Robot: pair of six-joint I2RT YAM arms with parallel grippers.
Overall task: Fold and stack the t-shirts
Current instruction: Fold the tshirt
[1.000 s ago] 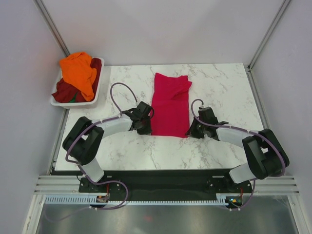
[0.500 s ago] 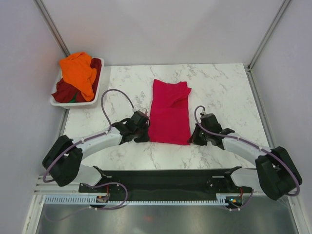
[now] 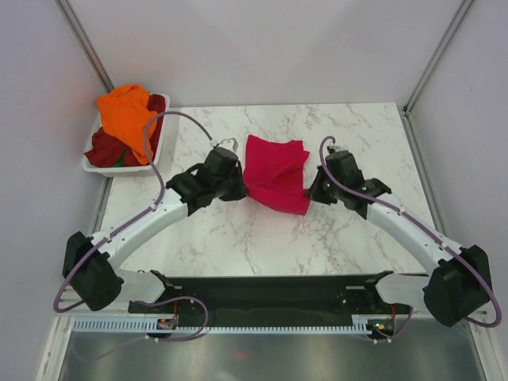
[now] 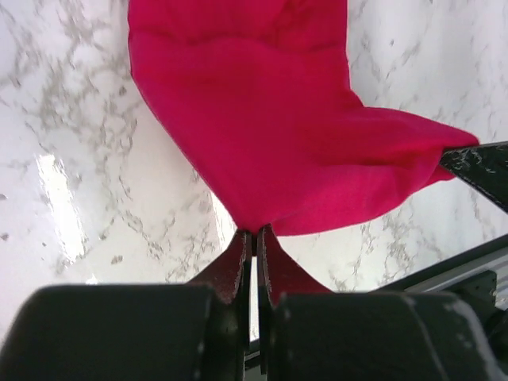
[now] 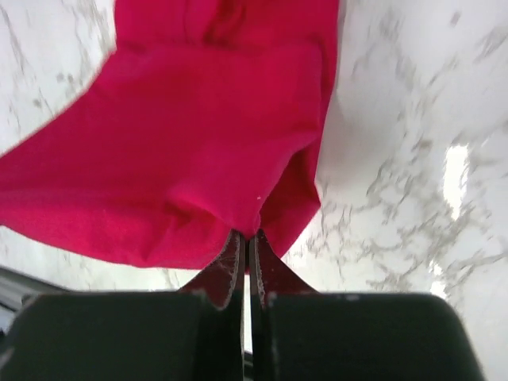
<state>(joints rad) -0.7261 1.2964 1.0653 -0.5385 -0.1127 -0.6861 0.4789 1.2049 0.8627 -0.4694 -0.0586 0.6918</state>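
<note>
The crimson-pink t-shirt (image 3: 274, 171) lies on the marble table, its near end lifted but not yet over its far half. My left gripper (image 3: 240, 184) is shut on the shirt's near left corner (image 4: 254, 226). My right gripper (image 3: 312, 193) is shut on the near right corner (image 5: 248, 228). Both hold the cloth above the table, and it sags between them. The orange t-shirt (image 3: 127, 117) lies heaped on the dark maroon t-shirt (image 3: 101, 148) in the white basket at the far left.
The white plastic basket (image 3: 152, 155) stands at the table's far left corner. Bare marble table (image 3: 262, 242) lies in front of the shirt. Grey walls and metal posts enclose the table.
Both grippers have risen almost straight up, lifting the crimson-pink shirt's near end off the table. The shirt's outline is now about three-quarters as long.
</note>
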